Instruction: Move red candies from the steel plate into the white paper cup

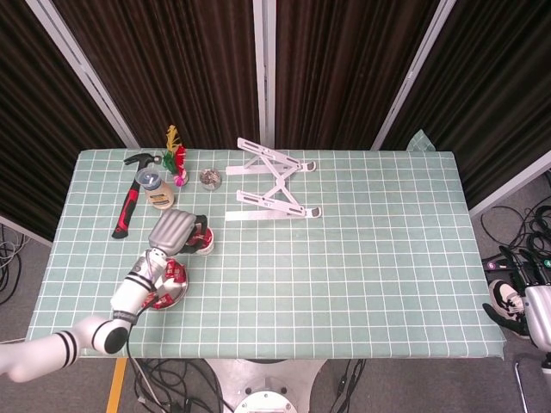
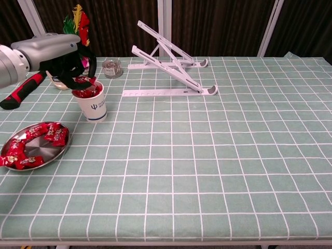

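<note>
The white paper cup (image 2: 96, 107) stands left of centre with red candies (image 2: 89, 93) inside; in the head view my hand covers most of the cup (image 1: 207, 244). My left hand (image 2: 65, 57) hovers over the cup's rim and pinches a red candy (image 2: 85, 81) just above the opening. The steel plate (image 2: 47, 154) lies at the near left with several red candies (image 2: 49, 134) on it; in the head view my forearm partly hides the plate (image 1: 176, 296). My right hand (image 1: 510, 306) hangs off the table's right edge, its fingers too small to read.
Behind the cup stand a dressing bottle (image 1: 160, 194), a feather shuttlecock (image 2: 78, 23) and a small jar (image 2: 112, 67). A red-handled hammer (image 2: 21, 91) lies at the far left. A white folding stand (image 2: 171, 67) sits at the back centre.
</note>
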You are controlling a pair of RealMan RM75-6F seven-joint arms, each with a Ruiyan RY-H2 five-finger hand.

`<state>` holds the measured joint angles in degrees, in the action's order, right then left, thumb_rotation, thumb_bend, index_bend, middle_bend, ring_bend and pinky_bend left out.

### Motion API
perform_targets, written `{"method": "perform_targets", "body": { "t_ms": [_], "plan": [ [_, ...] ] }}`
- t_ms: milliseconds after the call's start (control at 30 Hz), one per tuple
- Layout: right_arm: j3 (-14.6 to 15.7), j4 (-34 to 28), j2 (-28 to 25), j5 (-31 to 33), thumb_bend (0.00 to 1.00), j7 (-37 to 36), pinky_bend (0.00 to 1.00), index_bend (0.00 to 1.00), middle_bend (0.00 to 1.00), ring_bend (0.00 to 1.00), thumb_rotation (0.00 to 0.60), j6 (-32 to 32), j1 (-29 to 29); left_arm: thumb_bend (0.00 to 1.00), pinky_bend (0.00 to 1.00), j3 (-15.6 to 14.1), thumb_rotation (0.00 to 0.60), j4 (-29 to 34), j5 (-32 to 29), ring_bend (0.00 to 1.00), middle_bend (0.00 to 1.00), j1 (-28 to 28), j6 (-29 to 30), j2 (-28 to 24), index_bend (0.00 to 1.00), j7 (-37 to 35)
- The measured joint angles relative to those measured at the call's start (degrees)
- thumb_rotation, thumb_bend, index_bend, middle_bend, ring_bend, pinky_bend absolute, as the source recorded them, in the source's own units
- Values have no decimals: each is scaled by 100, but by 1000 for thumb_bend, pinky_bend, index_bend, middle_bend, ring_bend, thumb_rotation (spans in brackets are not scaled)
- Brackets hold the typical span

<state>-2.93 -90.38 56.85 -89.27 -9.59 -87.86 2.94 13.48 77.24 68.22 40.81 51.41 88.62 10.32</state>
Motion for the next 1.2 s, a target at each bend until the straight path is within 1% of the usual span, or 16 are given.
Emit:
{"method": "perform_targets", "body": {
  "t_ms": [100,233,400,500,567,667,733,833,900,933,967,1000,1033,1067,1133,1200],
  "plan": [
    [-4,26,10,13,101,-24,408,83,272,100,600,16,5,336,1000,-20,600,-124,-192,1000,1000,67,-83,93,573,157],
    [-5,54,24,25,101,-39,409,83,272,100,600,26,4,328,1000,-79,600,-189,-368,1000,1000,101,-126,130,507,317],
    [-10,35,19,7,101,-29,409,83,272,100,600,23,12,322,1000,-147,600,-44,-458,1000,994,75,-93,20,436,428],
    [-7,14,10,-8,101,-10,409,83,272,100,600,-3,2,314,1000,-188,600,143,-444,1000,984,14,8,-107,346,450],
    [-6,-5,-2,-21,101,3,409,83,272,100,600,-30,-10,311,1000,-220,600,328,-392,1000,977,-69,164,-236,310,443],
    [-3,-23,-12,-41,101,10,409,83,271,100,600,-62,-23,306,1000,-265,600,638,-278,974,942,-253,472,-472,296,372],
    [-3,-29,-20,-51,101,7,409,83,271,100,600,-83,-31,304,1000,-297,600,819,-176,933,901,-426,751,-643,294,275],
    [-6,-27,-29,-61,101,-3,409,83,271,100,600,-119,-46,300,997,-362,600,1023,-6,826,810,-752,1241,-904,306,79],
    [-11,-10,-26,-63,101,-13,401,83,268,99,600,-160,-62,297,955,-425,600,1096,110,745,744,-994,1574,-1063,335,-47],
    [-14,5,-18,-62,101,-11,383,83,265,95,600,-182,-72,295,880,-479,600,1116,181,676,691,-1171,1803,-1160,351,-116],
    [-20,27,-2,-59,101,-4,350,83,260,87,600,-214,-86,295,782,-525,600,1118,232,603,635,-1310,1974,-1230,355,-155],
    [-23,42,15,-53,101,3,321,83,255,76,600,-231,-96,294,656,-581,600,1111,284,518,565,-1453,2138,-1300,355,-181],
    [-26,55,34,-47,101,8,269,83,243,55,600,-238,-103,294,572,-676,600,1089,365,459,513,-1640,2335,-1395,355,-198],
    [-28,69,58,-43,101,17,227,82,230,33,600,-240,-106,293,448,-763,600,1067,431,369,430,-1772,2459,-1467,355,-199],
    [-23,90,92,-63,108,51,178,82,207,7,600,-239,-103,292,357,-961,600,1019,574,294,357,-2048,2718,-1606,354,-179],
    [-19,123,137,-116,119,91,156,81,189,0,600,-264,-98,291,329,-1049,600,978,680,276,339,-2233,2935,-1663,352,-171]
  ]
}}
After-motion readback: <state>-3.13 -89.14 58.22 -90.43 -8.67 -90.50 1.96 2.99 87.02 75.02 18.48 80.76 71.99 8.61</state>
